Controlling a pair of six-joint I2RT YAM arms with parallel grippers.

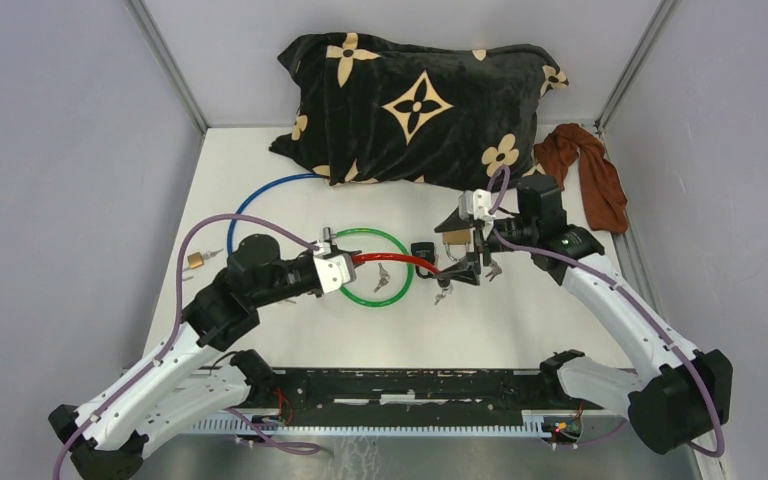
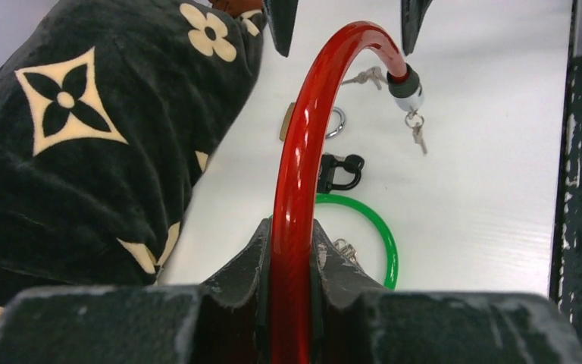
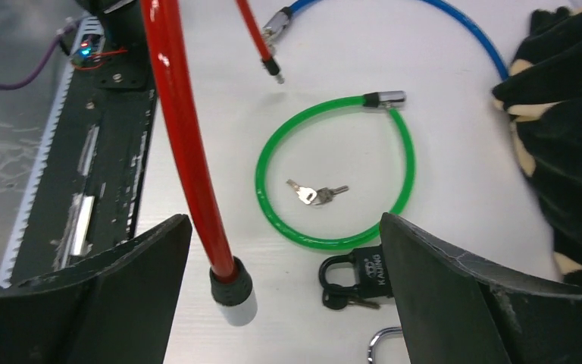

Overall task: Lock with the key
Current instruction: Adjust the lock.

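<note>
Between the left jaws runs the red cable, clamped tight from both sides. From there it arches away towards the right jaws. Those stand wide apart and grip nothing. The cable's grey-capped lock end hangs in the gap between them, nearer one finger than the other. A small bunch of keys dangles from that end, perhaps with one key seated in the lock, though it is too small to be sure. Below the right jaws, on the worktop, lies a green cable loop with a second pair of keys inside it. A black padlock sits just beside the loop's rim. Beyond the loop a blue cable curves towards a black patterned pillow.
</note>
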